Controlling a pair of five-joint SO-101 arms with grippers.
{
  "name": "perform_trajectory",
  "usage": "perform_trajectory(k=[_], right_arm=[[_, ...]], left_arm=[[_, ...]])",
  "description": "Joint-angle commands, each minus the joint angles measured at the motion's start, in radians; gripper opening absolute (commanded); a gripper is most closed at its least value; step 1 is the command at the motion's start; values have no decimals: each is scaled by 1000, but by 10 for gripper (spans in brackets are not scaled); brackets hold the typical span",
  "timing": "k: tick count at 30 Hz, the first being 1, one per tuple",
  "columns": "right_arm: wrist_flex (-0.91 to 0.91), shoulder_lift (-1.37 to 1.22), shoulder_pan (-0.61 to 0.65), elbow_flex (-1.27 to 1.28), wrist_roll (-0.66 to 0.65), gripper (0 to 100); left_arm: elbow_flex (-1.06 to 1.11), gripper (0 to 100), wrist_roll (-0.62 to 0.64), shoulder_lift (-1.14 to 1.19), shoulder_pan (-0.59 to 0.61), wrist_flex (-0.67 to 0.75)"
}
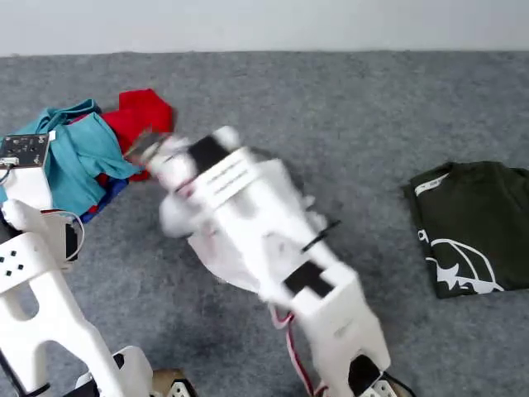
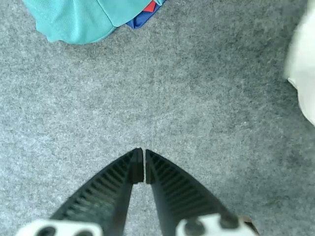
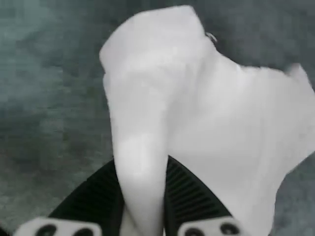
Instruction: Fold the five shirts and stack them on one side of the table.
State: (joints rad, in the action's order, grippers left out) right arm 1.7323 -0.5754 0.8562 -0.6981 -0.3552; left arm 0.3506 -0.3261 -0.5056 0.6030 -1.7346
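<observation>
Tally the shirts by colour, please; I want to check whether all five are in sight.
teal shirt: 1
red shirt: 1
blue shirt: 1
white shirt: 1
dark green shirt: 1
Total: 5

The high camera looks down over the table (image 1: 372,99) from its near side. The left wrist camera looks down along the left tool (image 2: 144,164), close above the table; the teal shirt (image 2: 78,19) at its edge lies far left in the high view. The right wrist camera looks along the right tool (image 3: 142,169), very close to the white shirt (image 3: 197,108), seen mid-table from above.
</observation>
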Motion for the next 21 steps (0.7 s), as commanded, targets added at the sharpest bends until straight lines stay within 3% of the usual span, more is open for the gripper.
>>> perform_trajectory(k=[1,6,12,21], right_arm=[[51,87,154,-9,-55,9],[62,165,176,-8,-68,28],[64,334,122,23,-69,281],[54,461,-50,26,-61,285]], left_arm=[[-5,15,-3,-21,0,-17],[-5,15,-3,-21,0,-17],[-4,15,-3,-21,0,-17],[-4,15,-3,-20,0,-17]])
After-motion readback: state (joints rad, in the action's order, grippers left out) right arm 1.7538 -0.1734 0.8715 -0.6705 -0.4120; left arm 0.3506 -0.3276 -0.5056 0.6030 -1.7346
